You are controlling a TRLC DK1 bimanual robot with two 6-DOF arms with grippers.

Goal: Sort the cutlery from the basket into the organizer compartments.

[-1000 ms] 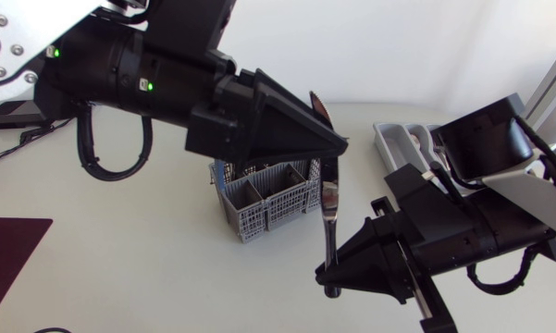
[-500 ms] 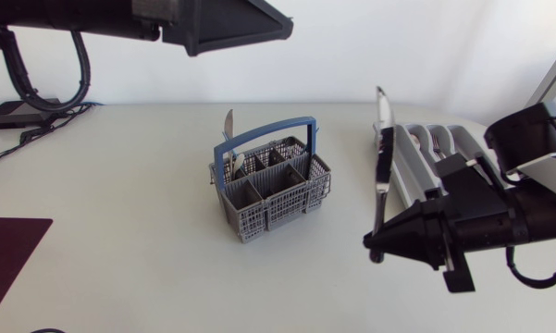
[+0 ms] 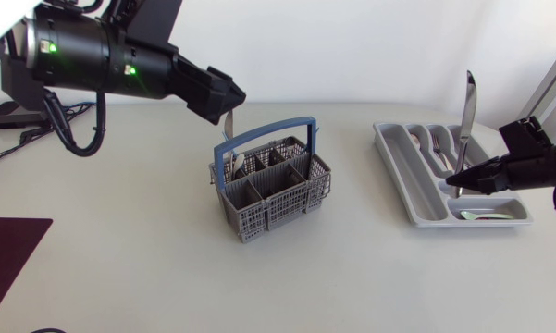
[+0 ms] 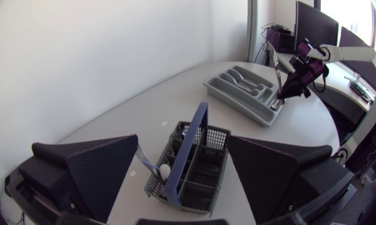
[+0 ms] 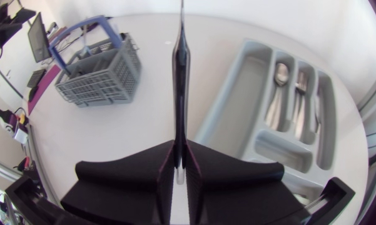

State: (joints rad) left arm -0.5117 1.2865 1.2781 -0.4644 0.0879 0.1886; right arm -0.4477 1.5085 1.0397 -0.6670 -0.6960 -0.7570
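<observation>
Knife (image 3: 466,102): upright, blade tip up. I have its handle held in my right claw (image 3: 455,178). In the right wrist view the blade runs straight ahead from between the fingers.
Right claw: clamped on the knife handle from both sides, fingers nearly together. It sits low over the near end of the organizer.
Organizer (image 3: 395,176): grey tray, under and just ahead of the right claw. I cannot tell whether the knife's lower end touches it.
Organizer contents: a spoon (image 5: 279,75) and a fork (image 5: 300,82) lie in adjoining narrow compartments, ahead of the right claw and to one side of the blade.
Left claw (image 3: 224,97): fingers wide apart, gripping nothing. It hangs above the basket.
Basket (image 3: 268,190): grey mesh with a blue handle, below the left claw. In the left wrist view it shows in the gap between the spread fingers. It is well apart from the right claw.
Basket contents: a knife and a spoon stand in a corner compartment, just under the left claw's tip.
</observation>
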